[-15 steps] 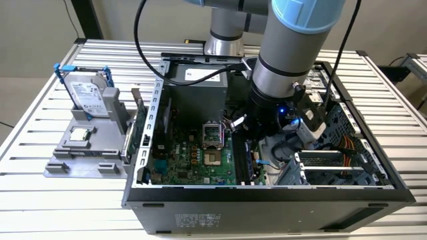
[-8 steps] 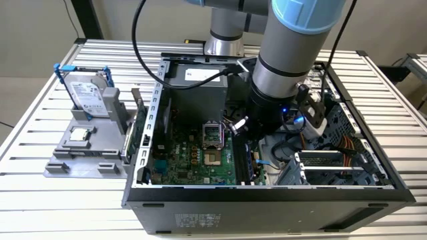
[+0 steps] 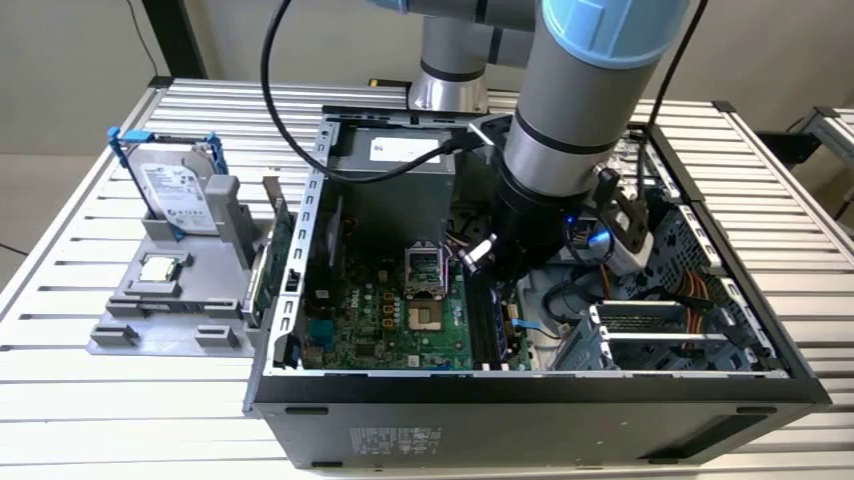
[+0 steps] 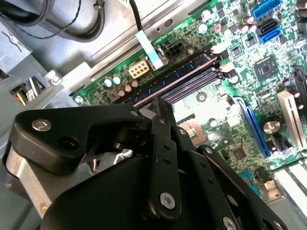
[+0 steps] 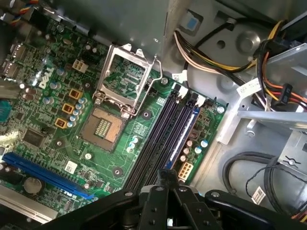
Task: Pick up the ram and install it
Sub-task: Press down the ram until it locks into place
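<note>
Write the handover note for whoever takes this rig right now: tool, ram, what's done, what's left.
Tool: down inside the open computer case, directly over the memory slots of the motherboard. It is shut.
Ram: no longer at the pick-up spot. It stands in the outermost slot, the one nearest the board's edge, and runs out from under the tool in both wrist views.
Done: the pick-up, the carry, and placing the ram into its slot.
Left: confirm that it is fully seated. The pictures do not settle whether the end latches have closed.
</note>
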You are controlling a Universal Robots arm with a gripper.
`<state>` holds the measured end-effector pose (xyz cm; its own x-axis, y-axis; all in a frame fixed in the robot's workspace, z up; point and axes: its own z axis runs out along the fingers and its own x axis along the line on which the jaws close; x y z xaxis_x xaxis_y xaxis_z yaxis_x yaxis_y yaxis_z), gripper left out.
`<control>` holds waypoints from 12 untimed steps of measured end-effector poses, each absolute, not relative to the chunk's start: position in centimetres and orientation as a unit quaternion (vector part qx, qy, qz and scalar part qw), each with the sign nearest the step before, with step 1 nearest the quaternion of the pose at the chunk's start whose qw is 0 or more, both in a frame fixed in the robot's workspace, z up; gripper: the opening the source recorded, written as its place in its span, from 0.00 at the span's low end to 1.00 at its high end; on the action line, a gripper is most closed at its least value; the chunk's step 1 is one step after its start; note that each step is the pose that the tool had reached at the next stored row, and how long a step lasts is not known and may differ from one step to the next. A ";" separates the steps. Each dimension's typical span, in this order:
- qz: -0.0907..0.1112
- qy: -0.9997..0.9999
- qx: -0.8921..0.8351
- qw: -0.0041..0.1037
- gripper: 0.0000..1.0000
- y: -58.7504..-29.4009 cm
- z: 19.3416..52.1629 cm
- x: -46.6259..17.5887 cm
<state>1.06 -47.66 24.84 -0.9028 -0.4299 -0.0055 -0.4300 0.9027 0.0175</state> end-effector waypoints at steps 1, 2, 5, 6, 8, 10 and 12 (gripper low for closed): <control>0.009 0.974 -0.226 0.001 0.00 -47.7 24.8 1.0; 0.009 0.973 -0.232 0.001 0.00 -47.7 24.8 1.0; 0.009 0.965 -0.262 0.000 0.00 -47.7 24.8 1.0; 0.009 0.963 -0.271 0.000 0.00 -47.7 24.8 1.0; 0.009 0.959 -0.285 0.000 0.00 -47.7 24.8 1.0; 0.009 0.955 -0.296 0.000 0.00 -47.7 24.8 1.0; 0.010 0.952 -0.306 -0.001 0.00 -47.6 24.8 1.0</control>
